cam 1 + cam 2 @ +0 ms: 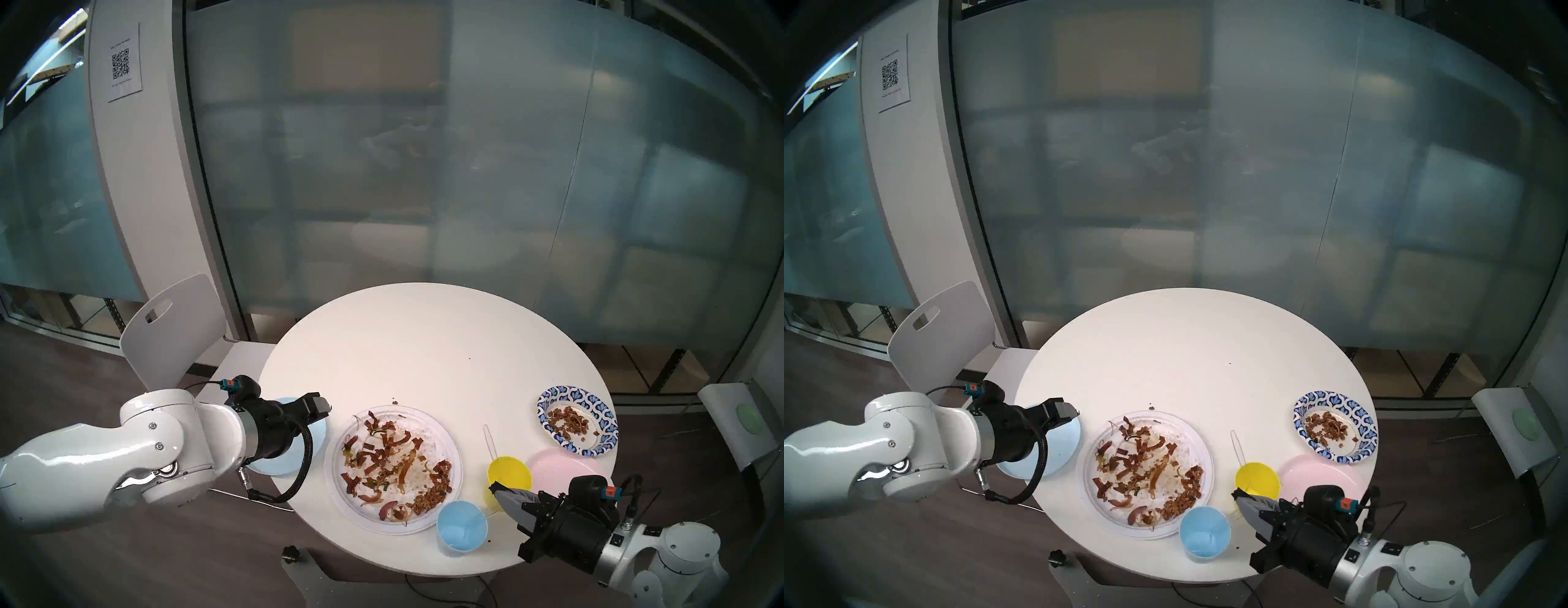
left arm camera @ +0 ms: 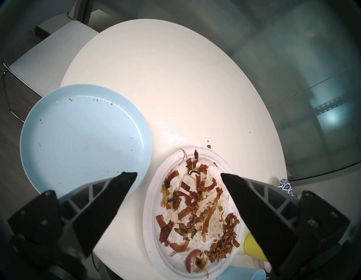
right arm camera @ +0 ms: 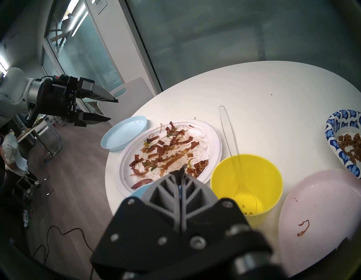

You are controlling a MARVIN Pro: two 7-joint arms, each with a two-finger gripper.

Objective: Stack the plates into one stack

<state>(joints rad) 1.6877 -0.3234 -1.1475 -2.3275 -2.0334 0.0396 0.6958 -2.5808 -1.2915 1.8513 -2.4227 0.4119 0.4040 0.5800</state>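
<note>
No plate is stacked yet: the left gripper [image 2: 178, 177] hangs spread above the blue plate [image 2: 84, 136], the right gripper [image 3: 180, 173] clenched empty, so next comes lifting a small plate onto the white plate [image 1: 441, 433].

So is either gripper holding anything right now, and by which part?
Nothing is held. The left gripper hangs open above the table; the right gripper is shut on nothing, beside the yellow plastic cup.
</note>
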